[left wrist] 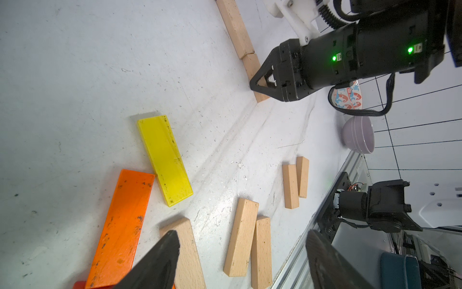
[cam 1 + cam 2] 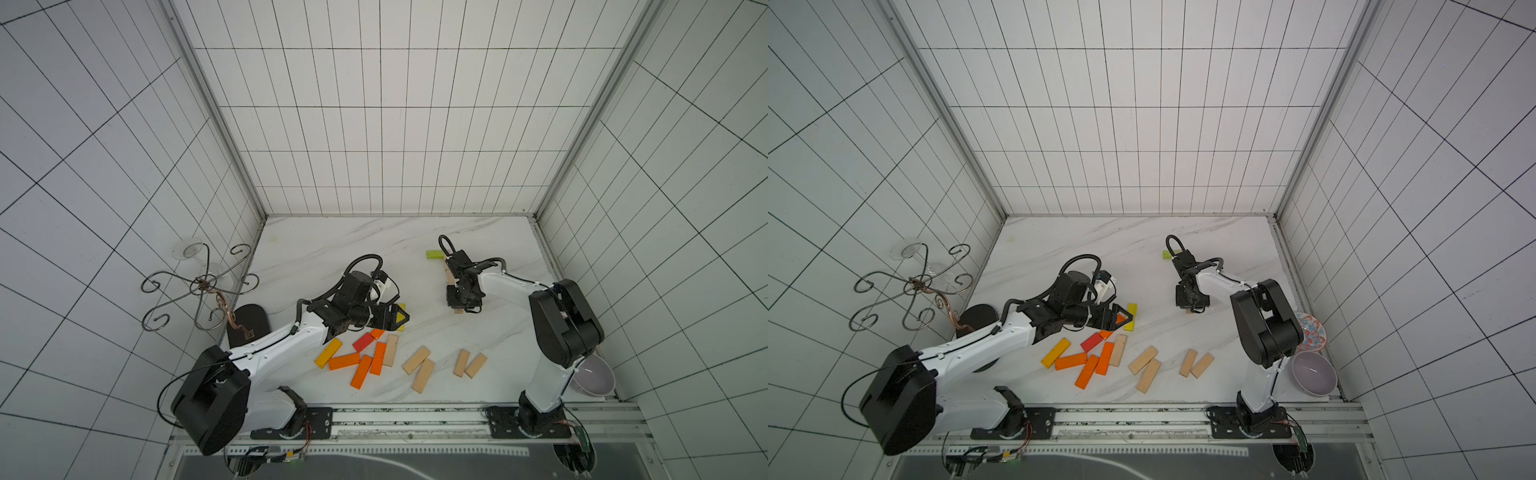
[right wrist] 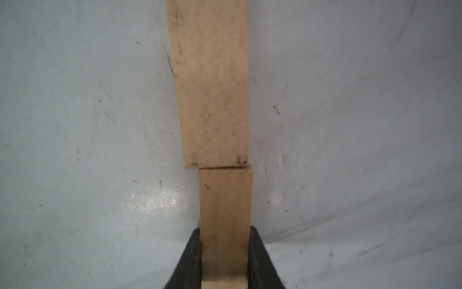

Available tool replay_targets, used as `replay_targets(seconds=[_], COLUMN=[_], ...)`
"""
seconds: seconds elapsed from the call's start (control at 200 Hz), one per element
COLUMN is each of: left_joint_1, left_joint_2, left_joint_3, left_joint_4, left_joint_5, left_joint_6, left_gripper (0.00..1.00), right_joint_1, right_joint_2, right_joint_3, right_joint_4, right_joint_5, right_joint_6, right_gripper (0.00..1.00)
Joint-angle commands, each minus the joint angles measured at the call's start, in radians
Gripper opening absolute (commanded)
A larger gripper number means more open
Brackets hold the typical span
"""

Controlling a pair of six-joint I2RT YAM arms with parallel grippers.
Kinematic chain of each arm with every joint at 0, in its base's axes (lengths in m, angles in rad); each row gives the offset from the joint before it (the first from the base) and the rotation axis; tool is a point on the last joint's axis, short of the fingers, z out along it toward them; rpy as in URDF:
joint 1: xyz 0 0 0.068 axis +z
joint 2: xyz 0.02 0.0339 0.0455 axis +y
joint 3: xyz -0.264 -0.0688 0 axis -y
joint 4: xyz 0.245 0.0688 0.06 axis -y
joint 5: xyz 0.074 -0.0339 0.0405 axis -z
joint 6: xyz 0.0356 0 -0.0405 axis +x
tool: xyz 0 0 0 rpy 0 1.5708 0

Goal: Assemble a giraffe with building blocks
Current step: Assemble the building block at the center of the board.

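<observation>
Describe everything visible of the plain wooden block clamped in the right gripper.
The plain wooden block is a long rectangular bar of pale, unpainted wood with faint grain and a few dark specks. The right gripper is shut on one end, its black fingers against the long sides. It appears to rest on the white table. Its free end butts against a second plain wooden block, end to end, slightly offset sideways. Nothing else touches it.

Both in shot now: left arm (image 2: pixel 282 345) and right arm (image 2: pixel 498 286), glossy white shells, chunky black joint housings (image 2: pixel 212 395). Ribbed black cable (image 2: pixel 365 259) looping off the wrist, two green lights (image 1: pixel 334 58) glowing, white screwed bracket (image 1: pixel 295 15), black wedge fingers (image 1: pixel 160 260).
</observation>
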Motion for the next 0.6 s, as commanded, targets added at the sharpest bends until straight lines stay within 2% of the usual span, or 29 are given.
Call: replay_targets(seconds=[0.0, 0.595], left_joint_1=[0.003, 0.003], left_joint_2=[-0.010, -0.034], left_joint_3=[0.028, 0.042], left_joint_4=[0.011, -0.026], left_joint_5=[-0.008, -0.016], left_joint_6=[0.010, 0.021], left_gripper=[0.79, 0.79], right_joint_1=[-0.010, -0.010], right_joint_2=[0.063, 0.000], right_joint_3=[0.016, 0.069], right_joint_4=[-0.024, -0.075], right_joint_5=[-0.015, 0.014], right_joint_6=[-0.016, 0.007], right_gripper=[0.25, 0.53])
